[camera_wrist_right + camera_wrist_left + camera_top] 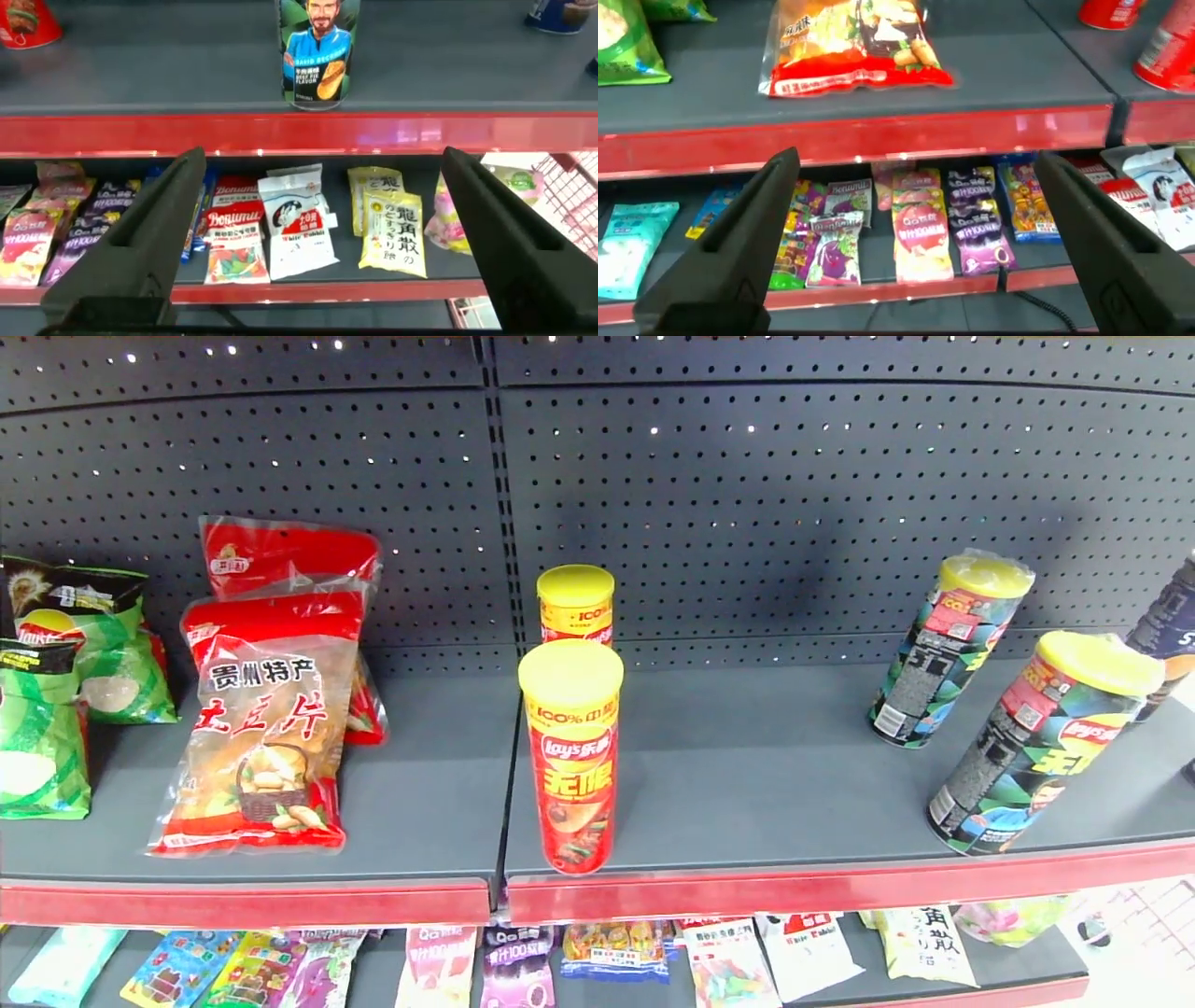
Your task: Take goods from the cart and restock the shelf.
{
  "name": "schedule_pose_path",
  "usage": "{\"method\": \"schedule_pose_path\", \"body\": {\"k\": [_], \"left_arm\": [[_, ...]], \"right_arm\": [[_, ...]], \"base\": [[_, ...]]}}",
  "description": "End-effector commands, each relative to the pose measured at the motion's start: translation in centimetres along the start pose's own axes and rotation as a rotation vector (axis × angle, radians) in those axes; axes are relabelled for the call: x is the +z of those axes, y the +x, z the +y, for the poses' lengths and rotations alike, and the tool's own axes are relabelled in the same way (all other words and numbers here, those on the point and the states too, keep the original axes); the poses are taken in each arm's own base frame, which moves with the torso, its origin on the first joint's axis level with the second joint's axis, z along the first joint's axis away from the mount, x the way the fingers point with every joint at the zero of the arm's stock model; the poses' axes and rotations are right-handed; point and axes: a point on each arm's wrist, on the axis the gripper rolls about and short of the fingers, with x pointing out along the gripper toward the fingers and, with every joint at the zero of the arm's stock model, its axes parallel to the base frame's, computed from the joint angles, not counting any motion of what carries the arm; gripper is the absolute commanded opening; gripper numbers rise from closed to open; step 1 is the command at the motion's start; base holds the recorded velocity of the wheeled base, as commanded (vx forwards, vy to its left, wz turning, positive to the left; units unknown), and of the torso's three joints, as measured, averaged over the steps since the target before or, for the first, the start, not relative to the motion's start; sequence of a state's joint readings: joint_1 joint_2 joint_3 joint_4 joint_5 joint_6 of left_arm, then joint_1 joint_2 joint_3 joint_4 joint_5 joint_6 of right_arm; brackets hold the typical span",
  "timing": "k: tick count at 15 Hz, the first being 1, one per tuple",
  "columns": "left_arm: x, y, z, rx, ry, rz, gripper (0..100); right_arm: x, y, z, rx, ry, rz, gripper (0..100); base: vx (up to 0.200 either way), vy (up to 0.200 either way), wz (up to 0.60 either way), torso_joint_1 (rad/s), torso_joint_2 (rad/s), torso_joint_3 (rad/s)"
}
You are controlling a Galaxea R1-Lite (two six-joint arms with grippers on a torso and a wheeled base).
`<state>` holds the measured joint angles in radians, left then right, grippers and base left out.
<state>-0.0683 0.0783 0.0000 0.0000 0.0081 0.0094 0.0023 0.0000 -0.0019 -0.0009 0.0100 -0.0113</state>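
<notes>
Your shelf (747, 775) looks like smooth painted metal, matt dark grey. The panel (747, 504) behind it has the same matt finish and is punched all over with small holes. The front strip (794, 889) is glossy red plastic that catches the light.

Just toward six o'clock in the head view, the red can (572, 775) has a shiny printed skin under a smooth yellow plastic lid (570, 674). At nine o'clock the red bag (266, 747) is crinkled plastic film, partly clear and glossy with glare; the green bags (37, 737) look alike. At three o'clock the dark can (1036, 747) shines too, with film puckered round its top.

The sachets (728, 961) below are glossy film. The left gripper (915, 168) and right gripper (322, 163) are matt black and plastic-looking.
</notes>
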Motion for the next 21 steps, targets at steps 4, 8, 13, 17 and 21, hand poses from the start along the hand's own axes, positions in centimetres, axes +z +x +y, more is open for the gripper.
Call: {"method": "schedule_pose_path", "body": {"k": [4, 8, 13, 17, 21], "left_arm": [[0.01, 0.03, 0.0, 0.0, 0.0, 0.005, 100], [0.01, 0.03, 0.0, 0.0, 0.0, 0.005, 100], [0.01, 0.03, 0.0, -0.001, 0.0, 0.005, 100], [0.01, 0.03, 0.0, -0.001, 0.001, 0.005, 100], [0.01, 0.03, 0.0, -0.001, 0.001, 0.005, 100]], "right_arm": [[-0.02, 0.0, 0.01, 0.005, -0.001, 0.001, 100], [-0.03, 0.0, 0.02, 0.009, -0.001, 0.003, 100], [-0.02, 0.0, 0.03, 0.015, -0.001, 0.001, 100], [-0.02, 0.0, 0.03, 0.017, -0.001, 0.001, 100], [-0.06, 0.01, 0.04, 0.017, -0.001, 0.003, 100]], "base": [[0.0, -0.05, 0.0, 0.001, 0.0, 0.001], [0.0, -0.2, 0.0, -0.001, 0.0, 0.004], [0.0, -0.2, 0.0, 0.003, 0.0, 0.003], [0.0, -0.2, 0.0, 0.001, 0.01, 0.002], [0.0, -0.2, 0.0, -0.001, 0.0, 0.007]]}}
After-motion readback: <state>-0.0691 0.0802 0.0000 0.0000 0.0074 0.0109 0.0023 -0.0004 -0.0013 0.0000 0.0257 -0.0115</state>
